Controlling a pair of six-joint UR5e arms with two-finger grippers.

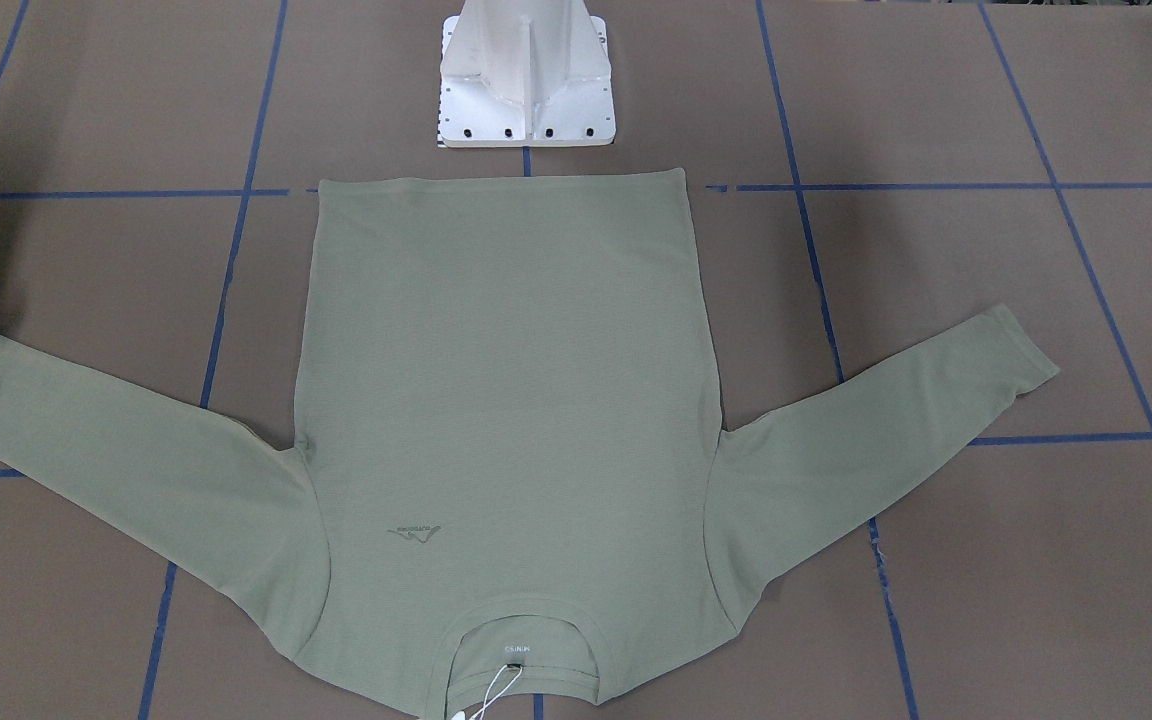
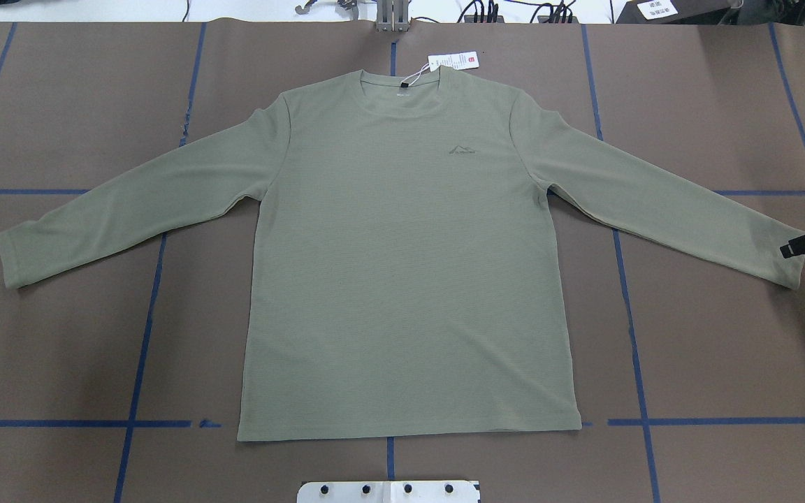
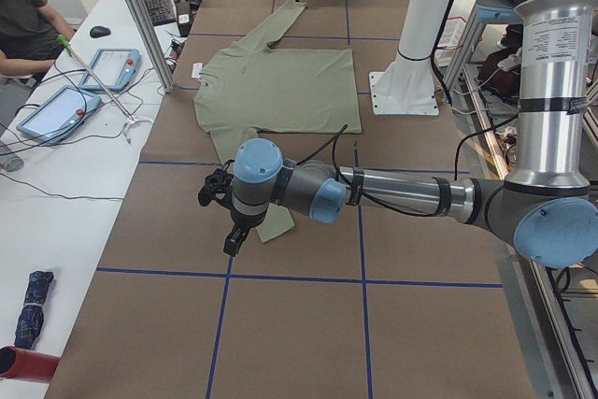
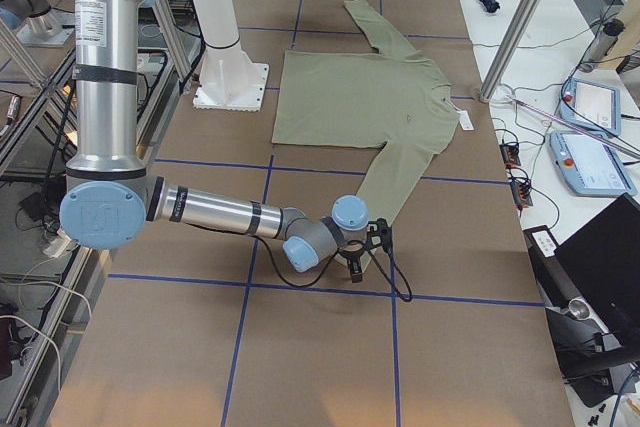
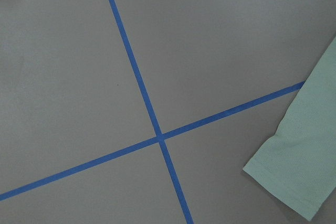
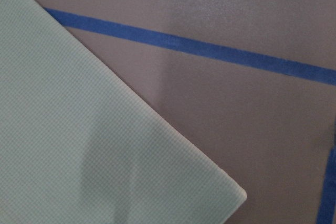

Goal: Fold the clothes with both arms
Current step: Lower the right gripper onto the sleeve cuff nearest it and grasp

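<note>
Neither arm holds anything that I can see. The right gripper [image 2: 804, 245] shows in the overhead view only as a black sliver entering at 3 o'clock. It overlaps the tip of the right cuff [image 2: 787, 269], and I cannot tell whether its fingers are spread or pressed together, or whether they touch the cloth. The left gripper [image 3: 231, 242] appears only in the view from the table's left end, pointing down beside the left cuff [image 2: 15, 258], so I cannot tell the state of its fingers either. The wrist cameras add what the fixed ones miss (though neither shows a fingertip). The right one looks down on a corner of green knit that fills its 7 o'clock half. The left one sees the cuff end at 4 o'clock, apart from a cross of blue tape [image 5: 159, 138] at centre. The olive-green shirt [image 2: 402, 265] lies flat and face up on the brown table [image 2: 60, 363]. Its collar is at 12 o'clock overhead, its hem at 6, and its sleeves reach toward 8 and 4. The hang tag [image 2: 453, 61] lies just past the collar.
</note>
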